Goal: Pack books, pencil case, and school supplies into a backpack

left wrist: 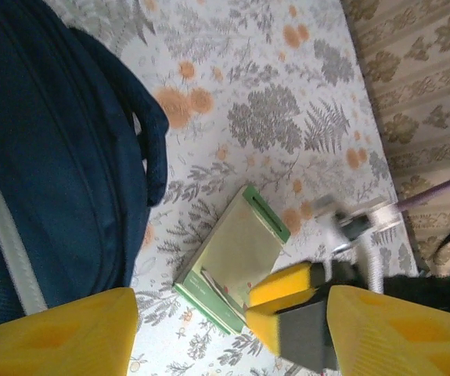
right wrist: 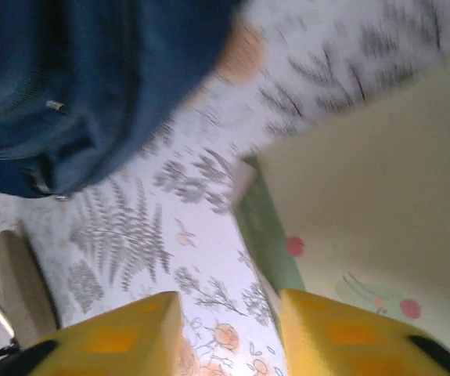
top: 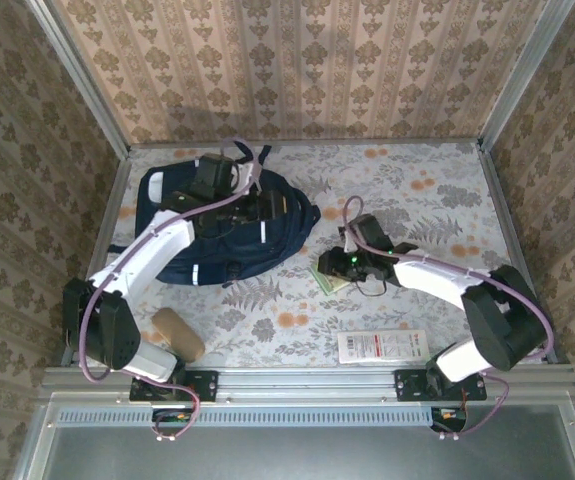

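The navy backpack (top: pixel 222 235) lies at the back left of the table, and its dark fabric (left wrist: pixel 52 157) runs down the left of the left wrist view. My left gripper (top: pixel 250 207) hovers over the backpack's right part, open (left wrist: pixel 232 337) with nothing between its fingers. A pale green packet (top: pixel 333 278) of the school supplies lies flat on the table right of the backpack (left wrist: pixel 236 254). My right gripper (top: pixel 339 266) is down at it, open (right wrist: pixel 228 337), one finger over the packet's edge (right wrist: pixel 365 204). A tan pencil case (top: pixel 177 333) lies front left. The books are out of view.
A long white packet with red print (top: pixel 382 346) lies near the front edge beside the right arm's base. The flowered tablecloth (top: pixel 417 190) is bare at the back right. Patterned walls close in the table on three sides.
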Tool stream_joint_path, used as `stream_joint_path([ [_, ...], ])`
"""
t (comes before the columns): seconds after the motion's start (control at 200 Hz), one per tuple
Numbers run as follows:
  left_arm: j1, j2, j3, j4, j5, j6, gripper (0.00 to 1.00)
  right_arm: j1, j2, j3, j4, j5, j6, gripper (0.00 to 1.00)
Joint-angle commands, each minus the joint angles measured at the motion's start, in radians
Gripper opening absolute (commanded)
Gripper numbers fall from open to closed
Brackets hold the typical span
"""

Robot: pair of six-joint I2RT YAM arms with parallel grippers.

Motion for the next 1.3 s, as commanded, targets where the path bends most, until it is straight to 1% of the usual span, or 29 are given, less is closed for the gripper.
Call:
stream_joint_path([
  [0.0,-0.067,0.059,-0.017,-0.028,-0.083,-0.060,0.68,-0.107,-0.067,0.005,0.020,0.028,-0.094,0.49],
  [0.035,-0.085,0.088,-0.011,-0.043,-0.097,-0.081,0.68,-0.142,-0.099,0.003,0.012,0.081,-0.084,0.51],
  [0.095,-0.113,0.142,0.009,-0.085,-0.110,-0.102,0.69,-0.198,-0.104,0.007,-0.002,0.144,-0.070,0.55],
  [0.17,-0.141,0.192,0.014,-0.098,-0.101,-0.111,0.69,-0.222,-0.083,0.043,-0.060,0.265,-0.091,0.58],
  [0.19,-0.146,0.200,0.006,-0.090,-0.092,-0.115,0.69,-0.223,-0.080,0.054,-0.068,0.280,-0.106,0.59],
  [0.295,-0.157,0.232,-0.042,-0.025,-0.014,-0.148,0.69,-0.225,0.041,0.132,-0.137,0.302,-0.152,0.61],
  [0.39,-0.163,0.267,-0.066,0.002,0.039,-0.163,0.70,-0.227,0.139,0.189,-0.201,0.269,-0.160,0.64],
  [0.46,-0.162,0.292,-0.072,-0.002,0.061,-0.163,0.70,-0.226,0.170,0.188,-0.201,0.244,-0.163,0.65],
  [0.585,-0.156,0.315,-0.080,-0.005,0.091,-0.161,0.70,-0.226,0.175,0.153,-0.175,0.252,-0.158,0.68],
  [0.685,-0.154,0.347,-0.078,0.010,0.142,-0.145,0.70,-0.214,0.169,0.127,-0.153,0.208,-0.160,0.70],
  [0.71,-0.154,0.357,-0.079,0.013,0.177,-0.145,0.70,-0.209,0.171,0.122,-0.152,0.204,-0.163,0.71],
  [0.855,-0.145,0.403,-0.100,0.065,0.232,-0.172,0.70,-0.196,0.201,0.092,-0.149,0.161,-0.166,0.71],
  [0.94,-0.142,0.413,-0.098,0.063,0.237,-0.168,0.70,-0.189,0.197,0.063,-0.135,0.154,-0.159,0.71],
  [1.065,-0.135,0.414,-0.096,0.041,0.221,-0.163,0.70,-0.174,0.157,0.009,-0.086,0.087,-0.136,0.71],
  [1.175,-0.123,0.409,-0.106,0.040,0.209,-0.163,0.70,-0.159,0.095,-0.082,0.016,-0.029,-0.095,0.70],
  [1.295,-0.119,0.416,-0.111,0.038,0.202,-0.160,0.70,-0.158,0.050,-0.170,0.112,-0.141,-0.038,0.68],
])
